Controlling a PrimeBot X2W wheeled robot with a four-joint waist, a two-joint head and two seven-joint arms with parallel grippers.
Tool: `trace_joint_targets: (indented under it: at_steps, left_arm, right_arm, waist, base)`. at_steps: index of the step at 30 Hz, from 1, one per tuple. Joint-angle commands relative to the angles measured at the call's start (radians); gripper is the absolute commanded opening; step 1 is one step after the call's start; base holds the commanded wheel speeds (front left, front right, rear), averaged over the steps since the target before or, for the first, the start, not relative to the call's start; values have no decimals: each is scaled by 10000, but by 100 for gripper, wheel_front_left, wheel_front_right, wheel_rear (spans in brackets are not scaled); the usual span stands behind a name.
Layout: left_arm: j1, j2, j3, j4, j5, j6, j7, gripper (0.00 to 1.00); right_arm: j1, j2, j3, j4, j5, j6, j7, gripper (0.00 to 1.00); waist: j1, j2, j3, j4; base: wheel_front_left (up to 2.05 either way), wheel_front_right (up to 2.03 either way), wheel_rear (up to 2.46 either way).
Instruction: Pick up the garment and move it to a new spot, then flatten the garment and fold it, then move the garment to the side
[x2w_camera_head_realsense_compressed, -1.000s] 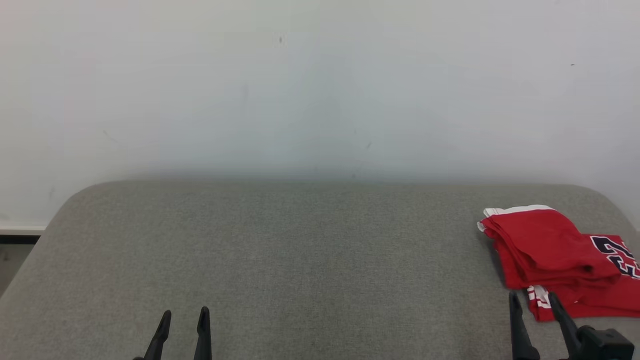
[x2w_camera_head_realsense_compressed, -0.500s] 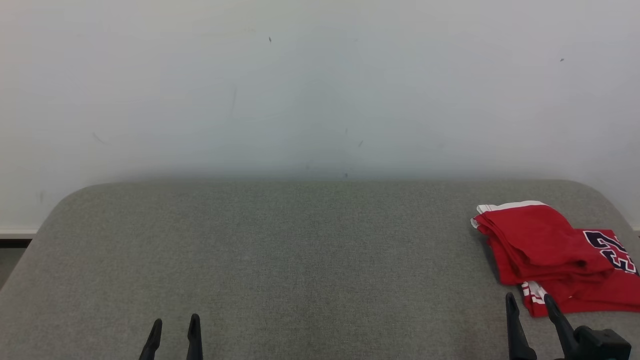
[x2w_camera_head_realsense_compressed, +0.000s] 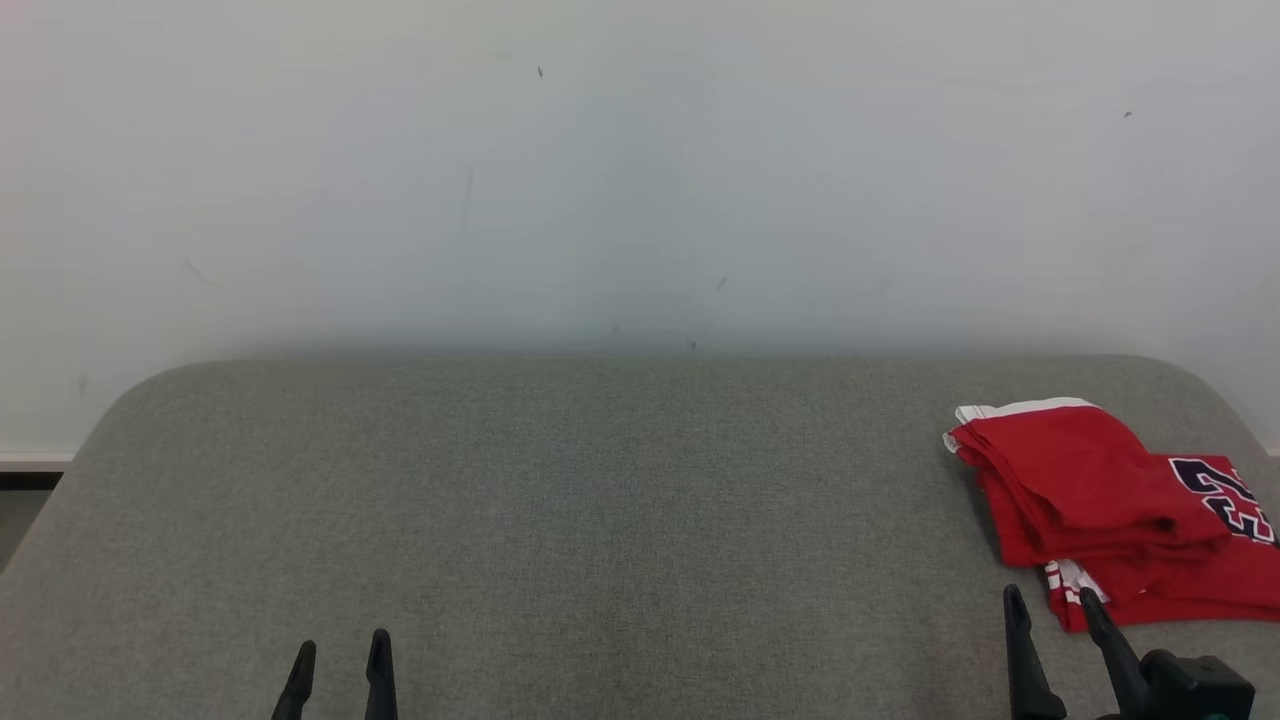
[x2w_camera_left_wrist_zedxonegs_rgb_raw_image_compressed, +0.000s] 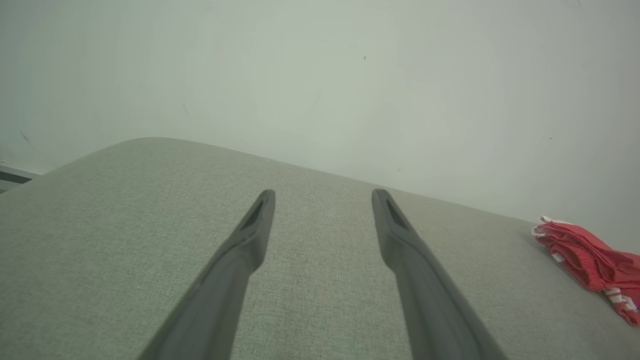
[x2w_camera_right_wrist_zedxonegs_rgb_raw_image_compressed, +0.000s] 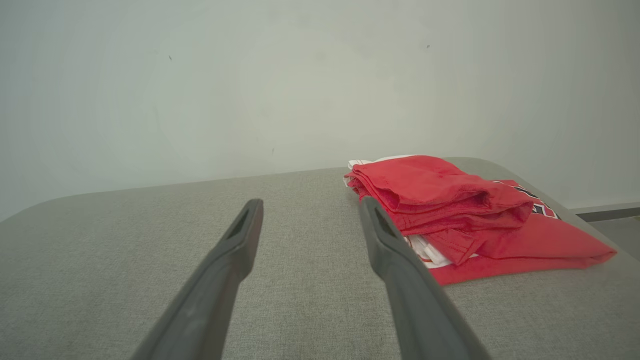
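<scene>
Right gripper (x2w_camera_head_realsense_compressed: 1050, 600) and left gripper (x2w_camera_head_realsense_compressed: 342, 648) both stand spread wide and empty, low over the grey bench (x2w_camera_head_realsense_compressed: 600, 500). The folded red jersey (x2w_camera_head_realsense_compressed: 1080, 490) lies at the bench's right edge, just beyond the right gripper and well apart from the left. The final move aside looks done. What's next is probably only to draw clear without snagging the cloth.

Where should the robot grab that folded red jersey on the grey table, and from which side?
Probably the thick left edge of the folded red jersey, where the layers stack up. The open right gripper sits just before its near-left corner, so coming from the left, fingers low over the grey padded table, should pinch every layer together.
</scene>
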Motion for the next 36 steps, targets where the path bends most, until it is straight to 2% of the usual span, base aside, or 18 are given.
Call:
trace_joint_targets:
  at_steps: [1,8,9,13,24,36]
  left_arm:
    - [-76,-19,15,17,4,-7,-27,100]
    - [-161,36,-63,4,-112,-4,-28,100]
    - [-77,10,-33,2,-97,-13,0,0]
    - [154,-15,-38,344,-122,-15,48,0]
    - [-200,-23,71,332,-2170,-15,620,0]
    - [-472,-29,137,306,-3820,-14,1061,0]
  right_arm:
    - [-76,22,10,10,31,-28,-51,100]
    - [-61,23,250,96,175,-28,97,100]
    - [-42,6,260,89,160,0,105,0]
    - [161,27,268,462,172,0,121,0]
    - [-103,24,34,449,2496,-2,528,0]
    - [-239,21,-75,351,4381,-4,775,0]
  waist:
    - [0,0,9,-3]
    - [0,0,81,-7]
    - [0,0,82,-7]
    - [0,0,91,-7]
    - [0,0,228,-40]
    - [0,0,355,-69]
  base:
    - [0,0,0]
    - [0,0,0]
    - [0,0,0]
    - [0,0,0]
    - [0,0,0]
    - [0,0,0]
